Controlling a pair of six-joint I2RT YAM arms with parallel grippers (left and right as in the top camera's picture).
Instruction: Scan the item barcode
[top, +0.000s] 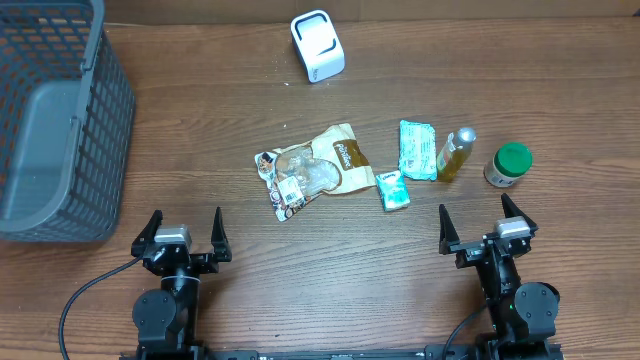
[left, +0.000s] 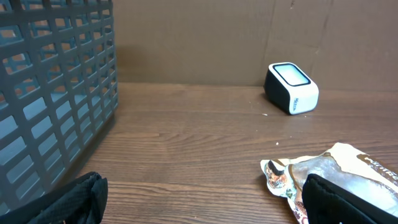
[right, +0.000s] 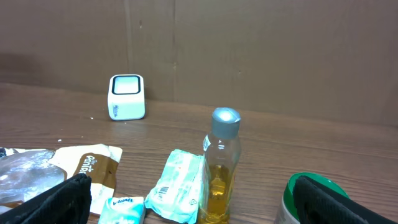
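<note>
Brown snack bag (top: 318, 168) lies ahead, apart from left fingers (top: 217, 228) and right fingers (top: 444, 224), both spread wide, empty.

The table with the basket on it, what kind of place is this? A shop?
Probably a pretend shop checkout, not a real store: a white scanner, a grey basket, and groceries like a snack bag and a bottle sit on a plain wooden table.

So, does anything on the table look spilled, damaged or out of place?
Nothing looks spilled or broken. Only the snack bag lies crumpled and askew in the middle of the table; the bottle and the green-lidded jar stand upright.
</note>
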